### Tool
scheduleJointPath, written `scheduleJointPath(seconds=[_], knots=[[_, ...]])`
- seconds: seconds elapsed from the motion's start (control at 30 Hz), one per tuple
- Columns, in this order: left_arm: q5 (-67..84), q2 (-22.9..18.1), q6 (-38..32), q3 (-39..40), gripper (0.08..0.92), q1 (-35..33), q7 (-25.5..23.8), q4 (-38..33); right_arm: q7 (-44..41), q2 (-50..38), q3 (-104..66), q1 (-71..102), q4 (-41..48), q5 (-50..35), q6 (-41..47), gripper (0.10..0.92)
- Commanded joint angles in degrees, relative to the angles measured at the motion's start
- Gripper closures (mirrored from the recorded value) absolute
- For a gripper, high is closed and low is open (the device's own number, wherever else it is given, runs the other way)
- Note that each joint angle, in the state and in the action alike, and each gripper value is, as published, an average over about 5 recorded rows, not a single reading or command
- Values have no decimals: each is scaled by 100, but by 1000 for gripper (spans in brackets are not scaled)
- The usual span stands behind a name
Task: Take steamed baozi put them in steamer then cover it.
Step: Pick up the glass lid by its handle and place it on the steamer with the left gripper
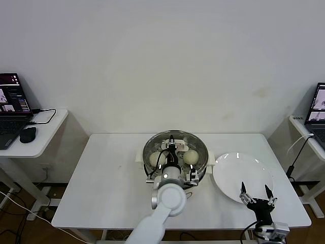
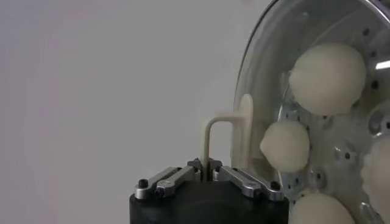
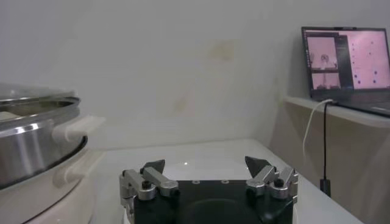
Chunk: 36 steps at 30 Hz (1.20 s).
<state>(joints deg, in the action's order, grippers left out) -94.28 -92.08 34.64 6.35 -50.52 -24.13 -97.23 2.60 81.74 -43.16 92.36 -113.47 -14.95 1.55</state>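
The steel steamer stands mid-table with the clear glass cover lying on it. Cream-white baozi show through the glass; the left wrist view shows several on the perforated tray. My left gripper is directly over the steamer and shut on the cover's cream handle, pinching its thin post. My right gripper hovers open over the near edge of the white plate, nothing between its fingers. The steamer's white side handle shows in the right wrist view.
A side desk with a laptop and mouse stands at the left. Another laptop with a cable sits on a desk at the right. The wall runs behind the table.
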Motion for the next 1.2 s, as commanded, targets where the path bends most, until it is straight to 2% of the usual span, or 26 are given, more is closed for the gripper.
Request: scheduleJointPath(seconds=[0.03,1.2], knots=[[43,-9,-2,39,862,32,86,87,-4,15,-2,0,14,7,-15,203],[284,1,-39,67,862,-67,473,160,-37,4,-32,7,62,-5,-82,203]])
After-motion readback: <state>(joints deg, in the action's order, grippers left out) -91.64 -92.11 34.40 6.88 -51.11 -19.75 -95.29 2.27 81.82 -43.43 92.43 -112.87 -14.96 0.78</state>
